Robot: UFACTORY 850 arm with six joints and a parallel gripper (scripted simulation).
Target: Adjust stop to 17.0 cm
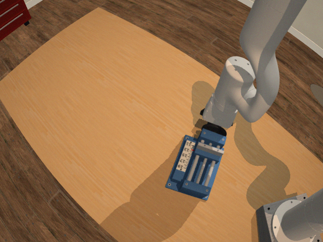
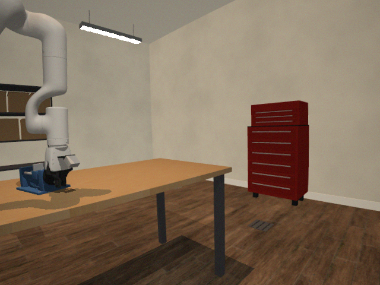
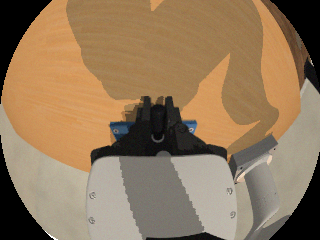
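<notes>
A blue slide fixture [image 1: 182, 177] [image 2: 29, 180] sits on the wooden table [image 1: 91, 104] [image 2: 138, 174]. It has three grey rails [image 1: 202, 169], a grey stop block [image 1: 210, 149] near the handwheel end, and a white scale strip [image 1: 185, 159] with a small red pointer [image 1: 192, 150]. The black handwheel [image 1: 214, 128] [image 2: 53, 180] is at the fixture's far end. My gripper [image 3: 157, 105] [image 2: 56, 179] comes down over it and is shut on the handwheel's handle. In the wrist view only the blue edge [image 3: 119, 127] shows behind the fingers.
The arm's grey base [image 1: 263, 219] stands at the table's front right corner. A red tool cabinet [image 2: 277, 150] [image 1: 11, 15] stands on the floor away from the table. Shelves with boxes [image 2: 12, 113] stand behind the arm.
</notes>
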